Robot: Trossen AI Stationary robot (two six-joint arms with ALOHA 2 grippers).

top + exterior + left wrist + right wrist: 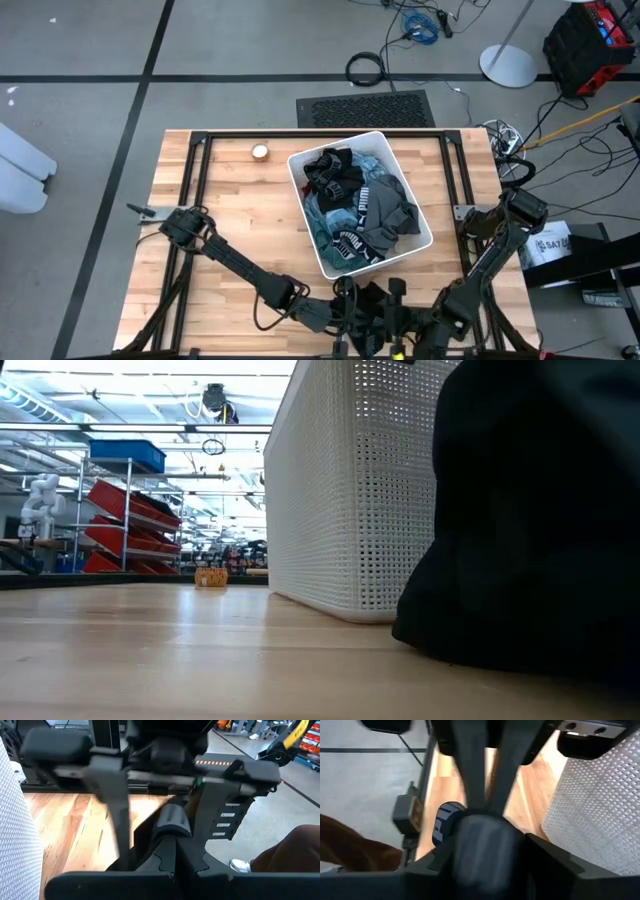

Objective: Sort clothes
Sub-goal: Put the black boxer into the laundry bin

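Note:
The clothes, teal-grey, black and dark grey pieces with white lettering (pixel 355 205), lie heaped in the white bin (pixel 300 165) in the middle of the table. One black garment (pixel 372 300) is out of the bin at the table's near edge, and in the low view it looms large (pixel 530 510). My left gripper (pixel 356 308) is shut at this garment, coming from the left. My right gripper (pixel 396 304) faces it from the right. In the left wrist view the right gripper's fingers (pixel 110 805) stand wide apart, open, on either side of the left gripper's tips. My left gripper is shut on the black garment, reaching almost level from the table's left. Both gripper bodies hide the place of contact, so the part and the layers cannot be told. The garment hangs down, with its lower part (pixel 450 645) on the tabletop.
The bin's perforated wall (pixel 350 490) stands just behind the black garment. A small round object (pixel 260 152) lies just left of the bin's far left corner. Bare wood stretches left of the bin. A person's brown trouser leg and shoe (pixel 290 852) show beyond the table's near edge.

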